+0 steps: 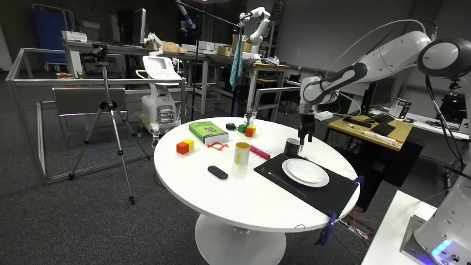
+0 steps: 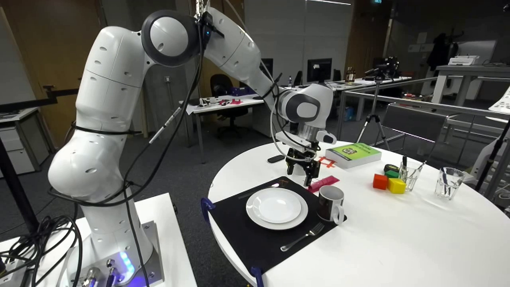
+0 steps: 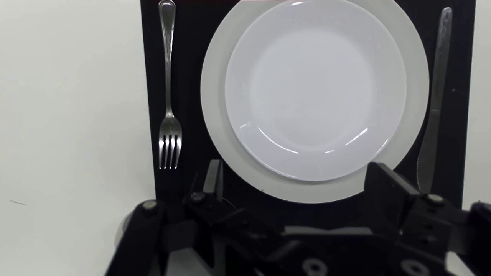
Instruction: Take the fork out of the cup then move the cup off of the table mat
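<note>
We judge the black cylindrical cup (image 2: pixel 328 204), probably ceramic, stiff and slick; grip its sides. Black gripper (image 3: pixel 294 168): jaws wide.

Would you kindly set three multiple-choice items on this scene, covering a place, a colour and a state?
1. What is the fork lying on? A) floor B) black mat C) plate
2. What colour is the book cover? A) red B) blue C) green
3. How is the end effector? A) open B) shut on the fork C) shut on the cup

1 B: the wrist view shows it there.
2 C: both exterior views show green.
3 A: its jaws stand well apart in the wrist view.
</note>
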`<state>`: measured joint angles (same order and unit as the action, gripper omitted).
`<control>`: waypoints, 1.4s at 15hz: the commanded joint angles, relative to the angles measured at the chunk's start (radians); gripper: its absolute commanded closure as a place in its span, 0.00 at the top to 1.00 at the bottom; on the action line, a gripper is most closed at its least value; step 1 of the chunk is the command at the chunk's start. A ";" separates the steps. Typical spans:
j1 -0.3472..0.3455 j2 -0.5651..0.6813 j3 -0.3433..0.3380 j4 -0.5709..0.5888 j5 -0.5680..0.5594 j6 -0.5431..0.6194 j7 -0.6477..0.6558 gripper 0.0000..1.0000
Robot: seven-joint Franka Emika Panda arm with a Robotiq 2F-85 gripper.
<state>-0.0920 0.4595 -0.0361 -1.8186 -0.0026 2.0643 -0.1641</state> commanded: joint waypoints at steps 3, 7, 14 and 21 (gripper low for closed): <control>-0.015 0.050 -0.005 0.033 0.013 0.030 0.013 1.00; -0.036 0.088 -0.001 0.049 0.039 0.086 0.007 1.00; -0.059 0.156 -0.004 0.102 0.098 0.112 0.053 1.00; -0.061 0.220 -0.011 0.169 0.099 0.113 0.090 1.00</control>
<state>-0.1468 0.6488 -0.0460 -1.6940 0.0848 2.1663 -0.0925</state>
